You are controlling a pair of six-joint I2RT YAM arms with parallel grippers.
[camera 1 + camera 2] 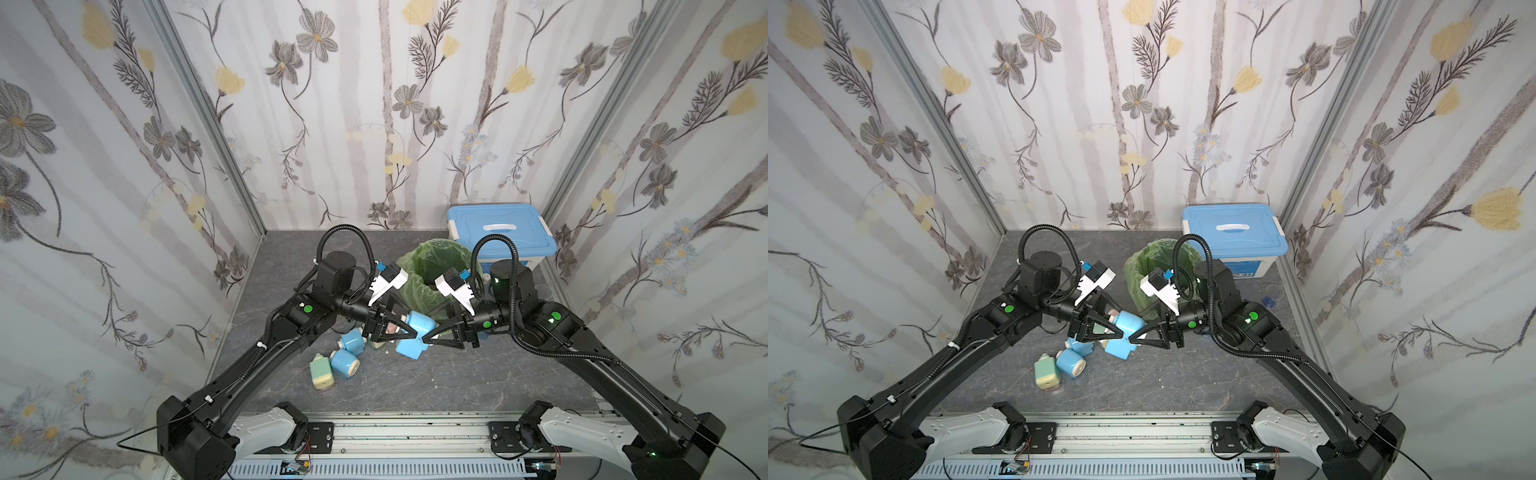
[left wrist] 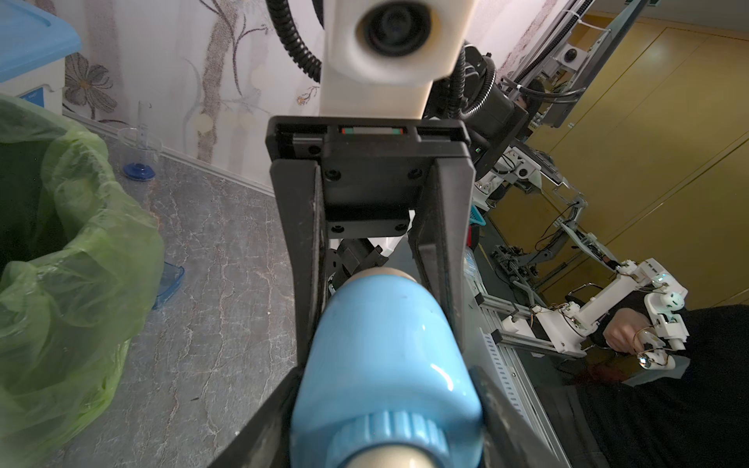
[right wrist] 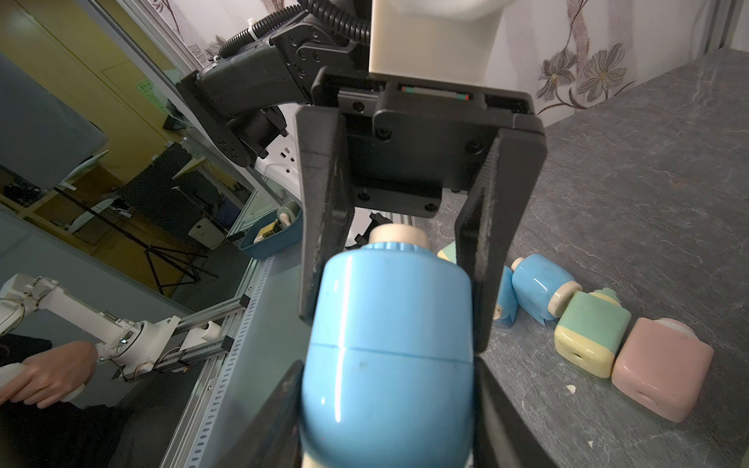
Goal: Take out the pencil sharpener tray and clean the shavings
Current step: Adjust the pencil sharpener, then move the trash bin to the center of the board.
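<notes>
The left end effector (image 1: 411,327) and right end effector (image 1: 430,331) each clench one end of a blue pencil sharpener (image 1: 424,323) at centre frame, just below the green-lined bin (image 1: 415,253), its tray apparently still seated; next, a straight, steady pull apart seems needed to free it.

Both top views hang high at the near edge, tilted down at the worktop (image 1: 457,382) and back wall (image 1: 374,124), sharing almost the whole scene. Wrist cameras sit tight behind the left gripper (image 2: 387,377) and right gripper (image 3: 389,364), staring at each other across the same blue sharpener (image 2: 385,332).
</notes>
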